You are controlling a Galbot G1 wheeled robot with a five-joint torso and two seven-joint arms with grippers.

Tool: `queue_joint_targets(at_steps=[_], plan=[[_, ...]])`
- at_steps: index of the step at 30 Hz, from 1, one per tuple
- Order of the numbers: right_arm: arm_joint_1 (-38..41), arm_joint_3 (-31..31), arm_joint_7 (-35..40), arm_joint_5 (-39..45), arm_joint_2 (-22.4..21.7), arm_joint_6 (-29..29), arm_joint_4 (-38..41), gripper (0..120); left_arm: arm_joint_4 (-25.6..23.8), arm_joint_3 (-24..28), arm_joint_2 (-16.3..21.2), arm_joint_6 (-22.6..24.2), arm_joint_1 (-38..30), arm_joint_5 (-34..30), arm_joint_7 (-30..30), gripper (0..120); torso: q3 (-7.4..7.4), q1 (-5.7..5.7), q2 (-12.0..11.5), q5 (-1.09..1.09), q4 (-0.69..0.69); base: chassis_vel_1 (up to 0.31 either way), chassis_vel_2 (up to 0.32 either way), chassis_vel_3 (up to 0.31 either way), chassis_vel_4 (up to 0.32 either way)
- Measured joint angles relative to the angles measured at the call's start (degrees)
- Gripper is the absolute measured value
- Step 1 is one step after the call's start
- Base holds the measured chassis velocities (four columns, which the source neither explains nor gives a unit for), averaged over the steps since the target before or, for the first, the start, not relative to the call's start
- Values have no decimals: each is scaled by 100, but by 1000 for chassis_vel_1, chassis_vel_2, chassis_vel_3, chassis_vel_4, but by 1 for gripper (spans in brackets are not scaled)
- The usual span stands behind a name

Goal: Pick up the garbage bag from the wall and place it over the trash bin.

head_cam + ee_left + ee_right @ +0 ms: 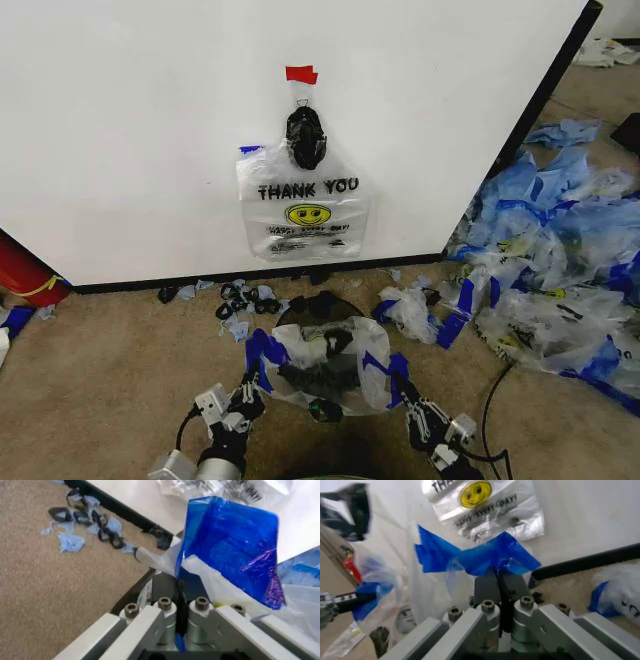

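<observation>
Head view: garbage bag [325, 365] over trash bin [318, 306].

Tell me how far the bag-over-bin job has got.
Done: a clear plastic garbage bag with blue handles is off the white wall. In hand: left gripper and right gripper each pinch a handle, stretching it above the round black trash bin. Left: lowering it around the rim. Another THANK YOU bag hangs on the wall.

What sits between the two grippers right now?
In the head view, the left gripper and right gripper each pinch a blue handle, with the garbage bag stretched between them over the trash bin.
</observation>
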Motion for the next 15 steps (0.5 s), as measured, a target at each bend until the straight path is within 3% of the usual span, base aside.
queue_joint_targets(at_steps=[15], plan=[[857,-180,23,-21,424,-14,-1095,0,527,71,-61,-122,-217,40,-12,0,0,0,-2,0,0,0,0,0,0]])
